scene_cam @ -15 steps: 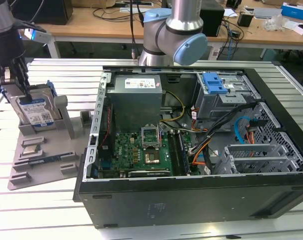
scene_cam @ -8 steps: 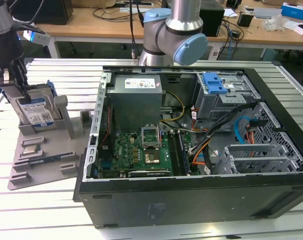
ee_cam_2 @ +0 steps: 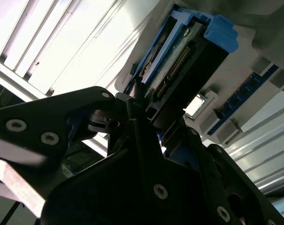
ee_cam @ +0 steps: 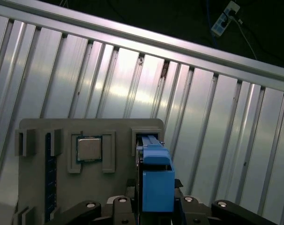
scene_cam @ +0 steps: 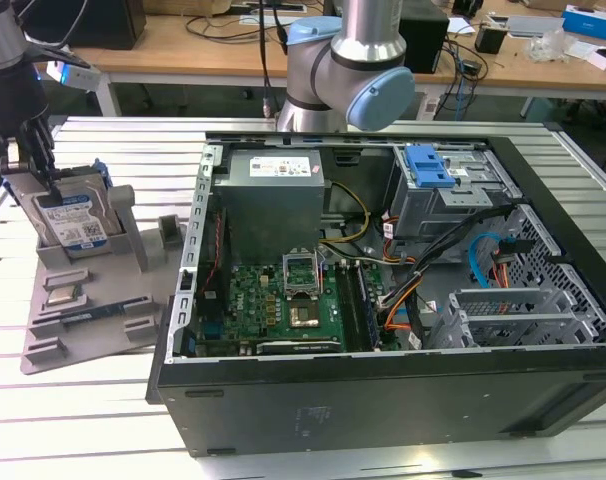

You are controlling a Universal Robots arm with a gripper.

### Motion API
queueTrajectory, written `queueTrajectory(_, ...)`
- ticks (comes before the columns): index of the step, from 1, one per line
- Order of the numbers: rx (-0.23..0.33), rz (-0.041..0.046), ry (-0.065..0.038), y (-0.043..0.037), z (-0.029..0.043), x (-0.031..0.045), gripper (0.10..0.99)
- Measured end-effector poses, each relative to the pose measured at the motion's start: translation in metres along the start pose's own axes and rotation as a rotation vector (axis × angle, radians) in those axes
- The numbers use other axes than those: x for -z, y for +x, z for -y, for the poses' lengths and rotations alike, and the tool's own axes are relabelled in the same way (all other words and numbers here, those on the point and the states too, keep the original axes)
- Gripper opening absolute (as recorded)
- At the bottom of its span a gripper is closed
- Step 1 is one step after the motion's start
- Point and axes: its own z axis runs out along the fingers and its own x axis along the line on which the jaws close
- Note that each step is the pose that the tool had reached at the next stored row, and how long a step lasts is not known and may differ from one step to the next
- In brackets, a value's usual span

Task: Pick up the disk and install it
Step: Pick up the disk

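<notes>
The fingers (ee_cam_2: 138, 126) are being pressed against the sides of the disk (scene_cam: 71, 222), which is being held upright in its slot on the grey tray (scene_cam: 93, 330) on the table (scene_cam: 83, 430). Judging by this, the pick-up is being made; a straight lift clear of the slot is being called for.

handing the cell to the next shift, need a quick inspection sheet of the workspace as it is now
surface: ribbed metal table, carrying a grey tray and an open computer case
job's things: disk stands upright in the tray's holder, not yet in the case
clutter: a chip sits in a tray pocket
grippers: gripper is at the disk's top edge
cables: orange, blue and black wires lie loose inside the case
surroundings: wooden desk behind the table, with boxes and cords on it
</notes>
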Motion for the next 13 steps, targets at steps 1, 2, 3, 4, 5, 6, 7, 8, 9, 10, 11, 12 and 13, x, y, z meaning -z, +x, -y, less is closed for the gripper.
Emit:
queueTrajectory(1,0.000,0.0000,0.000,0.0000,0.0000,0.0000,0.369)
queueTrajectory(2,0.000,0.0000,0.000,0.0000,0.0000,0.0000,0.369)
queueTrajectory(3,0.000,0.0000,0.000,0.0000,0.0000,-0.0001,0.369)
queueTrajectory(4,0.000,0.0000,0.000,0.0000,0.0000,-0.0001,0.369)
queueTrajectory(5,0.000,0.0000,0.000,0.0000,0.0000,-0.0001,0.369)
queueTrajectory(6,0.000,0.0000,0.000,0.0000,0.0000,-0.0001,0.369)
queueTrajectory(7,0.000,0.0001,0.000,0.0000,0.0000,0.0001,0.369)
queueTrajectory(8,0.000,0.0000,0.001,-0.0001,0.0000,0.0019,0.369)
queueTrajectory(9,0.000,-0.0001,0.000,-0.0002,-0.0002,0.0052,0.369)
queueTrajectory(10,0.000,0.0000,0.000,-0.0008,-0.0003,0.0112,0.369)
queueTrajectory(11,0.000,0.0000,0.000,-0.0010,-0.0004,0.0139,0.369)
queueTrajectory(12,0.000,0.0000,0.000,-0.0012,-0.0005,0.0157,0.369)
queueTrajectory(13,0.000,0.0000,0.000,-0.0015,-0.0006,0.0204,0.369)
